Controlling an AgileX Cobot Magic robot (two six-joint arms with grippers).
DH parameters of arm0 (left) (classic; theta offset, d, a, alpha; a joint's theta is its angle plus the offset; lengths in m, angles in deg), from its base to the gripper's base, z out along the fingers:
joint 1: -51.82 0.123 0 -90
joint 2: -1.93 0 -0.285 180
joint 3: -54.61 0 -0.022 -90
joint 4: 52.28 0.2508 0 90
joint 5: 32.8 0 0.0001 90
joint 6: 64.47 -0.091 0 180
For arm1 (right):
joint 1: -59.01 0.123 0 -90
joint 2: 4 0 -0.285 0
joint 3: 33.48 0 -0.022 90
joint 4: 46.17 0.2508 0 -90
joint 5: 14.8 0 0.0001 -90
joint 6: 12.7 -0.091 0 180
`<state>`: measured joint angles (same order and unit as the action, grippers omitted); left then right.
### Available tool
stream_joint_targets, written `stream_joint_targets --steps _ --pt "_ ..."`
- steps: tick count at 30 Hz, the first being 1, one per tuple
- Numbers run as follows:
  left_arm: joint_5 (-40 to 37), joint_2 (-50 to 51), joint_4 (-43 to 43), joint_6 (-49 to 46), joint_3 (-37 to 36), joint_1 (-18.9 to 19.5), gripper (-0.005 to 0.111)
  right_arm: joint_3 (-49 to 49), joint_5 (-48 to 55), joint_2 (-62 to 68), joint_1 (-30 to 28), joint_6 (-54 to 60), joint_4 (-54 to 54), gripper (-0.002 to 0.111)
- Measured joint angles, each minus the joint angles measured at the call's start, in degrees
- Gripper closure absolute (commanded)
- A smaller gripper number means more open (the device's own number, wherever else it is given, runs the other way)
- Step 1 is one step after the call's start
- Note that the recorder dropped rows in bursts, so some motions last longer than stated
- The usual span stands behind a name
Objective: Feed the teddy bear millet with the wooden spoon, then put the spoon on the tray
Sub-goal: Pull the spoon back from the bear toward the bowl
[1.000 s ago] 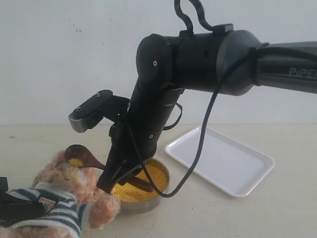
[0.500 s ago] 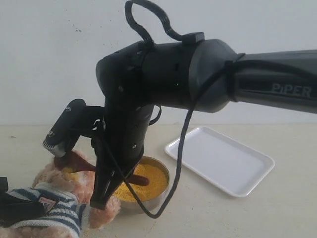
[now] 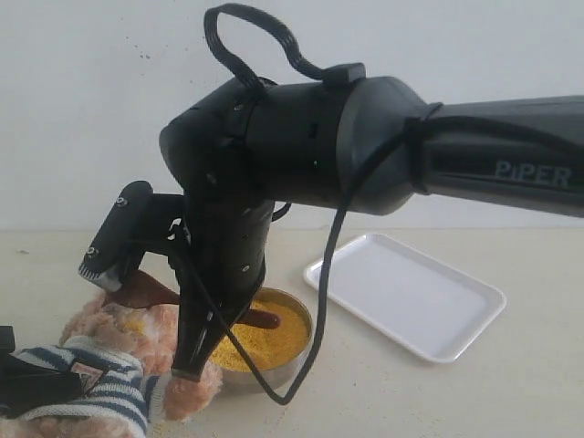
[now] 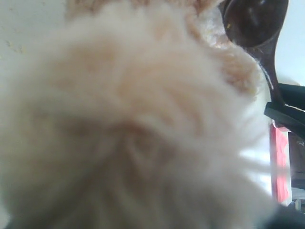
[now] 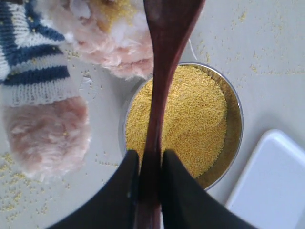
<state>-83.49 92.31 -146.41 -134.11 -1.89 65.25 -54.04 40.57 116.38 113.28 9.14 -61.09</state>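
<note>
Feeding the teddy bear [image 5: 33, 67], I had the right gripper [image 5: 148, 158] clamped on the wooden spoon [image 5: 162, 71], its scoop end ahead at the face; the next move, I judged, was a swing back to the tray [image 5: 271, 181].

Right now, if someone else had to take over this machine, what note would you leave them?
Right gripper: jaws shut on the wooden spoon handle, spoon bowl at the teddy bear's face, grains on its fur.
Left gripper: at the bear's striped shirt; grip unclear.
Millet fills the steel bowl beside the bear; the tray sits bare.
Done: millet scooped and offered to the bear.
To do: put the spoon on the tray.
</note>
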Motion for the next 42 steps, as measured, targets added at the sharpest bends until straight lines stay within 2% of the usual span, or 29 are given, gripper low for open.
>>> stream_joint_targets --steps 6,17,31,36,42 --pt "0.00 0.00 0.00 -0.20 0.00 0.00 0.103 0.00 0.00 0.09 0.64 -1.03 -2.07 0.109" --pt "0.00 0.00 0.00 -1.31 0.00 0.00 0.103 0.00 0.33 0.09 4.64 -5.11 -12.47 0.109" --pt "0.00 0.00 0.00 -1.53 0.00 0.00 0.103 0.00 2.09 0.09 4.64 -7.91 -13.53 0.109" --pt "0.00 0.00 0.00 -1.53 0.00 0.00 0.103 0.00 2.09 0.09 2.62 -9.17 -13.23 0.109" --pt "0.00 0.00 0.00 -1.53 0.00 0.00 0.103 0.00 2.56 0.09 -3.64 -8.95 -8.47 0.109"
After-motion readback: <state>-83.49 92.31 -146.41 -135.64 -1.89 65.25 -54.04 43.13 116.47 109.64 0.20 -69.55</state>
